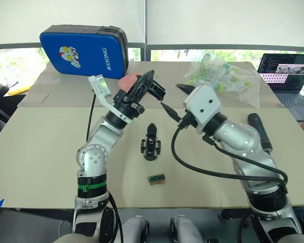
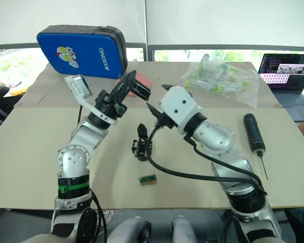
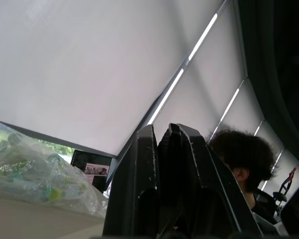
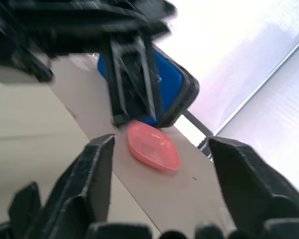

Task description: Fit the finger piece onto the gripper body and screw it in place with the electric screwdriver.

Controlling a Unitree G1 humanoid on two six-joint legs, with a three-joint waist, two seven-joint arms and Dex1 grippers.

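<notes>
You had both arms raised above the worktop (image 1: 45, 152), with the left gripper (image 2: 133, 87) pressed together on a small black part that I could not identify, and the right gripper (image 4: 159, 164) spread wide and empty just beside it. The gripper body (image 1: 151, 142) stood on the worktop between the arms, below both grippers, while the electric screwdriver (image 2: 254, 133) lay well apart by the right arm, partly hidden behind that arm in the left eye view. The pink dish (image 4: 153, 146) sat in front of the blue case (image 1: 84, 50), half covered by the left gripper, and a small green block (image 2: 148, 179) lay near the gripper body.
</notes>
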